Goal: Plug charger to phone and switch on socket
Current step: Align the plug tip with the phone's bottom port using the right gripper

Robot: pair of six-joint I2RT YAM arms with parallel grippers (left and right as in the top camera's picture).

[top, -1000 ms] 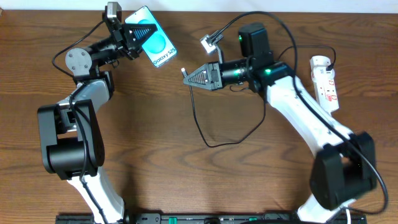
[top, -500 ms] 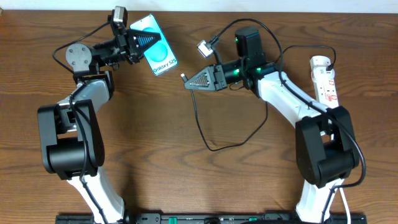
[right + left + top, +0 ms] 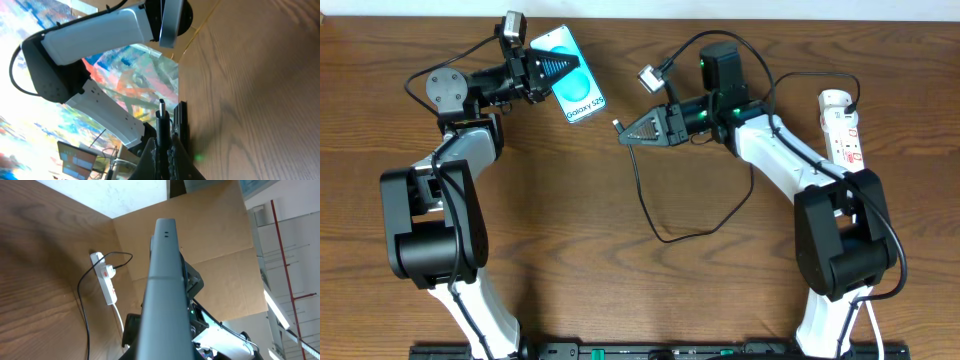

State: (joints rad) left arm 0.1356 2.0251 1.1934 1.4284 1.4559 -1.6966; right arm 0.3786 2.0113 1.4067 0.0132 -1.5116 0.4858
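My left gripper [image 3: 556, 72] is shut on the phone [image 3: 576, 75], cyan screen up, white text strip toward the right arm, held above the table's far left-centre. In the left wrist view the phone [image 3: 162, 285] fills the centre edge-on. My right gripper [image 3: 628, 131] is shut on the charger's connector [image 3: 617, 125], tip pointing left at the phone, a short gap apart. The connector [image 3: 161, 117] shows between the jaws in the right wrist view. The black cable [image 3: 665, 232] loops down over the table. The white socket [image 3: 845, 130] lies at the far right, also in the left wrist view [image 3: 106, 280].
A black motor housing [image 3: 722, 62] sits at the right wrist, with a small white-grey wrist camera on a cable near it. A black cable runs into the socket's top end. Both arm bases stand at the table's front edge.
Over the second, the right arm swung its elbow in and the connector stayed about where it was. The left gripper shifted the phone slightly toward the table's front edge. Little moved in the last half second.
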